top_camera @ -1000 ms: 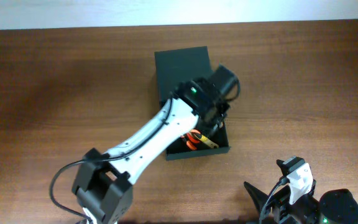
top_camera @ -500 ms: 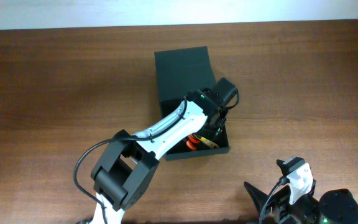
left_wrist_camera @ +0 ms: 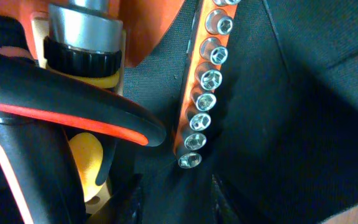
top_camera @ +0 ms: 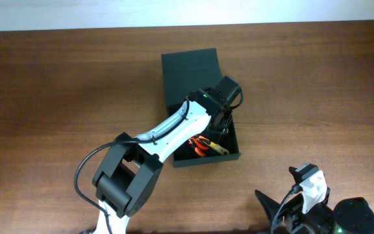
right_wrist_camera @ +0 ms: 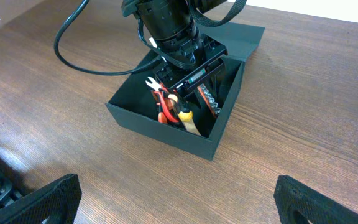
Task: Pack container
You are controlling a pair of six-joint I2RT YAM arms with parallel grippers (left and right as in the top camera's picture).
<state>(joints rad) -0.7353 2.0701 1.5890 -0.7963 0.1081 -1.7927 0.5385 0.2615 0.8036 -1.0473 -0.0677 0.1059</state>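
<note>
The dark green container (top_camera: 206, 160) is sitting on the brown table (top_camera: 57, 97), with its flap lid (top_camera: 190, 71) lying open on the far side. Inside the container, an orange rail of silver sockets (left_wrist_camera: 197, 93) is lying beside red-and-black pliers (left_wrist_camera: 73, 118) and a yellow-handled tool (right_wrist_camera: 188, 121). The left gripper (left_wrist_camera: 176, 199) is hanging down inside the container — its fingers are spread apart and holding nothing. The right gripper (right_wrist_camera: 178, 180) is hanging on the near side of the container, well apart from it — wide open and empty too.

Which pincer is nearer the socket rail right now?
Left. The left pincer hangs inside the container above the socket rail; right pincer sits outside it, over the table.
</note>
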